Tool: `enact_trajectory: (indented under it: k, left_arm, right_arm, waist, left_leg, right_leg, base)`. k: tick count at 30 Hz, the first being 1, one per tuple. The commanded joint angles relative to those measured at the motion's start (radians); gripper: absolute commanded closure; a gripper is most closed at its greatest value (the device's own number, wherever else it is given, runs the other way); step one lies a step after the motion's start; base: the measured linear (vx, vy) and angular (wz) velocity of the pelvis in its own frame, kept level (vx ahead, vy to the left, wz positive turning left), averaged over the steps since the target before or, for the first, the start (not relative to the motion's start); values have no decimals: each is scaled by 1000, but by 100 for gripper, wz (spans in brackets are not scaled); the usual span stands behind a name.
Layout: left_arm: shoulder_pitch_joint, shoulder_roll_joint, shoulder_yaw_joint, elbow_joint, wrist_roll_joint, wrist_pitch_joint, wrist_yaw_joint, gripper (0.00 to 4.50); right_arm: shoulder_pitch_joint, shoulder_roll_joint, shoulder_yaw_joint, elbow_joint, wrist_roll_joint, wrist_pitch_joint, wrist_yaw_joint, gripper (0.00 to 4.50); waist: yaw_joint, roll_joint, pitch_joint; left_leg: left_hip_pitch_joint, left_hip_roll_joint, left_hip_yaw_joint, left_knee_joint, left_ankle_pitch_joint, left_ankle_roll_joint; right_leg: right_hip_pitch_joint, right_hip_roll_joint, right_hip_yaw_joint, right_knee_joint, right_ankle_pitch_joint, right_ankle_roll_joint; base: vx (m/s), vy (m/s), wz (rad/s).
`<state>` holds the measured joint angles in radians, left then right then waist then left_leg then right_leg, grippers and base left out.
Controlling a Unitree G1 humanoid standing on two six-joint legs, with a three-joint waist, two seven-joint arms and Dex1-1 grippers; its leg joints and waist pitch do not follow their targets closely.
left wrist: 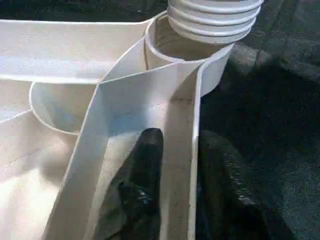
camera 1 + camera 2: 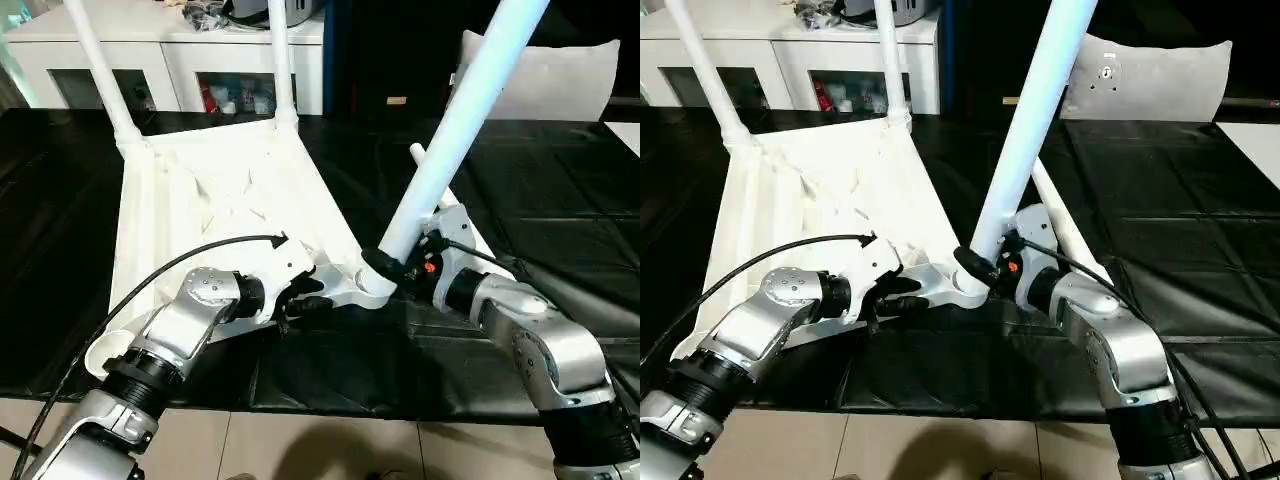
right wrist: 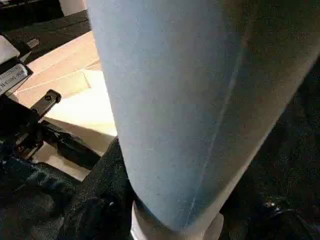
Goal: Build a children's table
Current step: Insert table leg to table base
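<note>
The white table top [image 2: 220, 190] lies upside down on the black-covered table, ribs facing up. Two white legs [image 2: 100, 60] [image 2: 282, 60] stand in its far corner sockets. My right gripper [image 2: 395, 262] is shut on a third leg [image 2: 460, 120] near its lower end; the leg leans to the right. Its threaded end [image 1: 215, 20] sits at the mouth of the near right corner socket [image 1: 185, 50], with the threads still showing. My left gripper [image 2: 300, 295] straddles the top's rim wall beside that socket, one finger [image 1: 145, 170] inside and the other outside, closed on the wall. Another leg [image 2: 1060, 215] lies flat behind the right gripper.
A white cabinet [image 2: 170, 60] stands behind the table, and a grey-white panel [image 2: 560, 80] sits at the back right. The black cover [image 2: 560, 200] stretches to the right. The table's near edge [image 2: 350, 405] runs just past my forearms. A black cable [image 2: 200, 255] arcs over my left wrist.
</note>
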<state>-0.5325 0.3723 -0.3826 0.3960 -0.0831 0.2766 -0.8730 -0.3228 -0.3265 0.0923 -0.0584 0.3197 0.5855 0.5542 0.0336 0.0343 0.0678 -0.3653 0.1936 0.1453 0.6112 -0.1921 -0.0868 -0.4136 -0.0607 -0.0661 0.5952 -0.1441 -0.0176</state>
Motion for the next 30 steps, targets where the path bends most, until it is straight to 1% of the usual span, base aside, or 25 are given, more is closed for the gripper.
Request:
enact_trajectory:
  k: [1, 2, 4, 5, 6, 9, 11, 12, 13, 14, 15, 17, 18, 21, 22, 23, 24, 25, 26, 27, 28, 29, 30]
  left_arm:
    - [-11, 3, -7, 26, 19, 0, 3, 354]
    - [-11, 3, -6, 26, 19, 0, 2, 354]
    - [-9, 5, -5, 26, 22, -4, -4, 370]
    - [-10, 5, -6, 26, 23, -9, -8, 376]
    - [-10, 4, -5, 27, 25, -10, -10, 383]
    - [-10, 3, -5, 28, 29, -15, -17, 412]
    - [-9, 3, -5, 31, 32, -20, -22, 418]
    - [-9, 3, -5, 32, 35, -24, -25, 430]
    - [-8, 3, -7, 31, 37, -28, -30, 430]
    - [-9, 4, -8, 30, 38, -31, -32, 440]
    - [-9, 4, -9, 30, 39, -34, -35, 446]
    - [-9, 7, -13, 26, 43, -40, -43, 449]
    - [-7, 12, -20, 21, 49, -50, -56, 450]
    - [-6, 23, -34, 19, 62, -71, -83, 450]
    - [-6, 23, -35, 20, 64, -74, -85, 450]
    - [-6, 29, -42, 19, 71, -88, -97, 450]
    - [-5, 42, -62, 20, 87, -124, -128, 450]
    - [-6, 48, -70, 20, 91, -138, -141, 450]
    - [-6, 56, -81, 21, 100, -160, -163, 450]
    - [-11, 69, -99, 27, 116, -187, -191, 450]
    - [-14, 76, -106, 29, 121, -195, -203, 450]
    - [-15, 79, -109, 30, 124, -198, -210, 450]
    - [-18, 84, -114, 34, 129, -206, -220, 450]
  right_arm:
    - [4, -6, 9, -16, -4, -13, 8, 259]
    - [4, -5, 9, -16, -4, -13, 8, 259]
    - [5, -5, 9, -16, -6, -13, 11, 259]
    - [4, -6, 10, -15, -7, -13, 13, 259]
    - [4, -7, 11, -13, -7, -13, 15, 259]
    - [1, -9, 14, -12, -9, -13, 20, 259]
    - [-1, -10, 16, -10, -11, -14, 22, 259]
    - [-2, -12, 17, -9, -12, -14, 25, 259]
    - [-2, -14, 20, -9, -14, -14, 27, 259]
    - [-2, -16, 21, -9, -14, -14, 29, 259]
    - [-3, -17, 21, -9, -16, -14, 31, 259]
    - [-4, -17, 21, -10, -17, -12, 33, 259]
    - [-8, -19, 21, -11, -17, -9, 39, 259]
    - [-26, -27, 29, -1, -18, -7, 62, 259]
    - [-28, -28, 29, 1, -18, -6, 64, 259]
    - [-35, -30, 33, 4, -16, -2, 72, 259]
    - [-49, -34, 40, 9, -7, 12, 91, 259]
    - [-54, -37, 44, 11, -3, 21, 99, 259]
    - [-62, -41, 51, 14, 3, 36, 111, 259]
    - [-75, -53, 70, 21, -1, 45, 134, 259]
    - [-81, -59, 79, 26, -5, 49, 143, 259]
    - [-84, -62, 84, 29, -8, 50, 149, 259]
    - [-88, -67, 92, 35, -12, 53, 158, 259]
  waist:
    - [0, -3, -78]
    - [0, -3, -77]
    - [0, -5, -77]
    - [-1, -8, -77]
    - [-1, -7, -77]
    - [-1, -6, -77]
    - [-2, -10, -77]
    - [-1, -9, -77]
    - [-2, -9, -76]
    - [-2, -7, -77]
    - [-2, -9, -78]
    - [-2, -9, -79]
    - [-2, -12, -79]
    - [-1, -12, -81]
    - [-2, -15, -80]
    - [-2, -14, -82]
    - [0, -15, -83]
    - [-2, -16, -82]
    - [1, -17, -82]
    - [2, -20, -83]
    - [2, -18, -82]
    - [1, -21, -81]
    - [4, -16, -81]
  left_leg:
    - [2, 10, 8, -68, -198, 22]
    - [2, 10, 8, -68, -207, 22]
    - [3, 9, 8, -68, -210, 23]
    - [2, 9, 8, -69, -210, 23]
    - [3, 9, 7, -69, -213, 24]
    - [3, 9, 7, -69, -218, 25]
    - [2, 9, 8, -69, -216, 28]
    - [2, 9, 7, -69, -213, 28]
    - [2, 9, 7, -69, -213, 28]
    - [3, 10, 7, -69, -213, 28]
    - [2, 10, 7, -69, -209, 28]
    - [1, 10, 7, -69, -203, 29]
    - [0, 10, 8, -69, -194, 32]
    - [-1, 12, 8, -69, -179, 35]
    - [-1, 12, 9, -69, -178, 36]
    - [-1, 12, 9, -68, -174, 36]
    - [-2, 12, 8, -68, -161, 41]
    - [-3, 13, 9, -68, -159, 42]
    - [0, 13, 10, -67, -155, 42]
    - [-2, 14, 10, -69, -147, 44]
    - [-1, 15, 10, -69, -144, 42]
    - [-1, 15, 11, -69, -145, 42]
    - [4, 17, 12, -70, -159, 35]
  right_leg:
    - [59, -57, 33, -88, -437, -111]
    - [59, -57, 32, -90, -451, -108]
    - [58, -57, 32, -92, -470, -100]
    - [58, -57, 31, -93, -475, -97]
    - [57, -57, 31, -93, -482, -94]
    - [56, -58, 31, -94, -489, -90]
    - [56, -58, 30, -96, -495, -86]
    - [56, -58, 30, -95, -498, -84]
    - [55, -58, 30, -95, -498, -83]
    - [55, -58, 31, -95, -496, -85]
    - [56, -58, 31, -94, -487, -86]
    - [56, -58, 32, -92, -475, -89]
    - [57, -58, 33, -91, -460, -95]
    - [59, -59, 35, -85, -421, -109]
    - [59, -58, 35, -85, -420, -111]
    - [60, -58, 35, -82, -413, -114]
    - [61, -60, 36, -80, -402, -118]
    - [61, -59, 37, -81, -399, -117]
    - [59, -59, 38, -79, -396, -120]
    - [62, -60, 38, -77, -386, -123]
    - [60, -60, 39, -76, -381, -126]
    - [60, -59, 39, -78, -381, -127]
    - [56, -61, 40, -79, -387, -131]
  base:
    - [0, 0, 0]
    - [0, 0, 0]
    - [0, 0, 0]
    - [0, 0, 0]
    - [0, 0, 0]
    - [0, 0, 0]
    - [0, 0, 0]
    - [0, 0, 0]
    - [0, 0, 0]
    - [0, 0, 0]
    - [0, 0, 0]
    - [0, 0, 0]
    - [0, 0, 0]
    - [0, 0, 0]
    - [0, 0, 0]
    - [0, 0, 0]
    - [0, 0, 0]
    - [0, 0, 0]
    - [0, 0, 0]
    - [0, 0, 0]
    - [0, 0, 0]
    - [0, 0, 0]
    - [0, 0, 0]
